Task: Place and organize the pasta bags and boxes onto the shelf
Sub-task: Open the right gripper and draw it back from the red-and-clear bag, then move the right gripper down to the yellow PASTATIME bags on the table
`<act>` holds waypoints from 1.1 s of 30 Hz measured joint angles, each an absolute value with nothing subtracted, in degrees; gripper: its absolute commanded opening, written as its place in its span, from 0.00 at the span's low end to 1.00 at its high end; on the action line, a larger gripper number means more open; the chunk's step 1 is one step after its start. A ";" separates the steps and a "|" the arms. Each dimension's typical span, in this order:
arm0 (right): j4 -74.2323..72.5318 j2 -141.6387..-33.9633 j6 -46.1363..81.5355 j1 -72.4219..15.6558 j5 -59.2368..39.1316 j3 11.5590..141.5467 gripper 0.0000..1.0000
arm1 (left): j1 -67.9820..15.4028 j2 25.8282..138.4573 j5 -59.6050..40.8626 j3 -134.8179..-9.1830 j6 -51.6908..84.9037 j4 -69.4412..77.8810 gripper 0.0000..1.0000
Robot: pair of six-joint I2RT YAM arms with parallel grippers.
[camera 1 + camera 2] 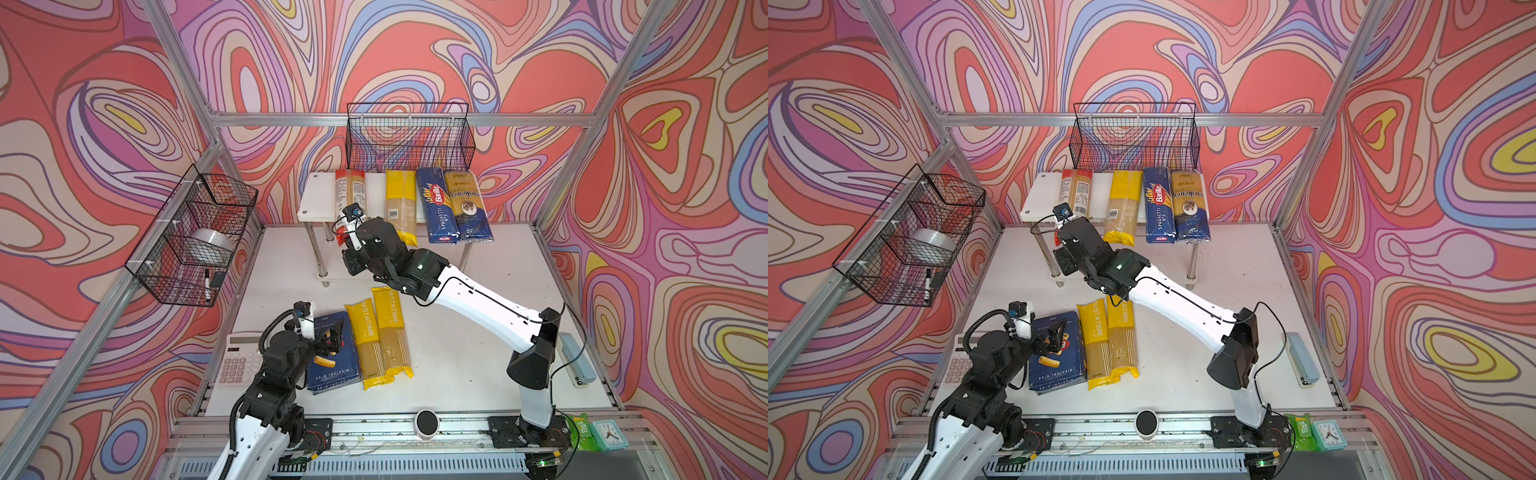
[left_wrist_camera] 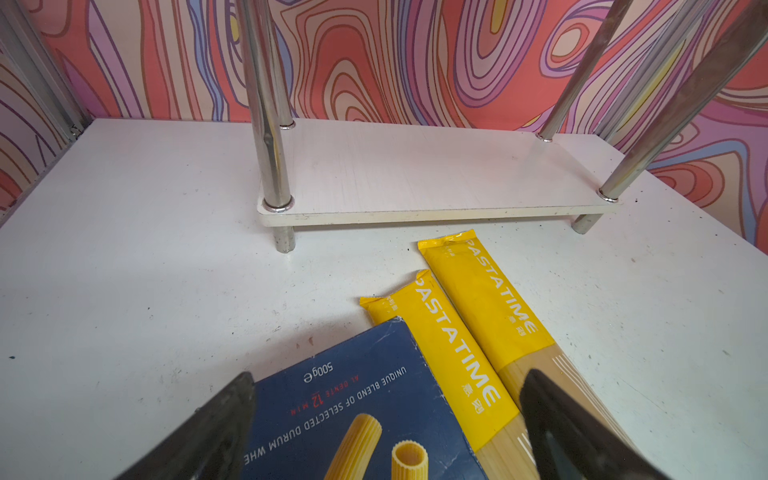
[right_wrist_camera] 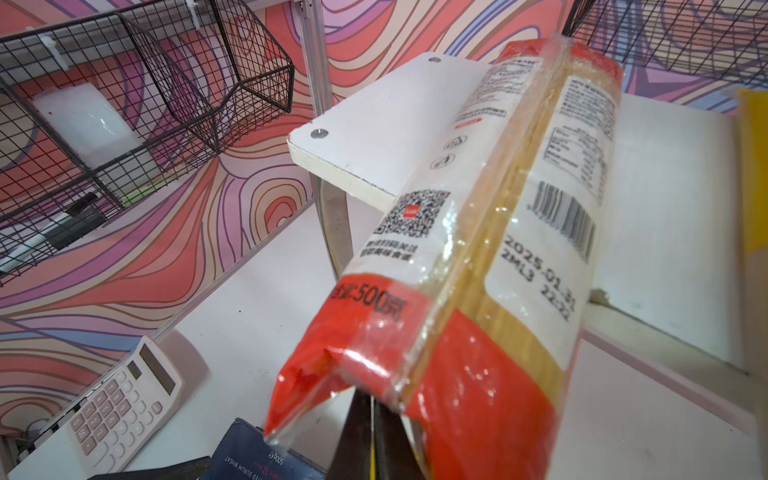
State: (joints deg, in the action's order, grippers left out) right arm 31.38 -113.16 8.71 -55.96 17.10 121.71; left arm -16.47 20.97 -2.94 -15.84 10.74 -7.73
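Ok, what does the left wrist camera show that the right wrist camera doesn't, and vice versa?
Only left wrist: the shelf's lower board and the two yellow PASTATIME bags on the table. Only right wrist: the red bag over the shelf's top board, the calculator, a wire basket. Both: the blue rigatoni box and the white table.

The walls [image 1: 415, 50] were covered in swirling bands of coral, lilac, blue and yellow. The shelf [image 1: 316, 195] was finished in white boards and chrome legs. The red bag [image 1: 349, 191] was marked with white labels. Bright yellow was worn by the yellow bag [image 1: 400, 187] and the PASTATIME bags [image 1: 365, 336]. Dark blue was given to the rigatoni box [image 1: 336, 374] and spaghetti box [image 1: 436, 208]; gold and navy to the rightmost bag [image 1: 463, 208].
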 measured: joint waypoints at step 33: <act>30.68 -79.96 14.66 -58.50 13.10 84.20 0.71 | -16.47 24.32 -7.14 -15.42 10.55 -7.46 1.00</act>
State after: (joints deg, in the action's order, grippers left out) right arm 30.68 -79.96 14.66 -58.50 13.10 84.20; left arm -16.47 24.32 -7.14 -15.42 10.55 -7.46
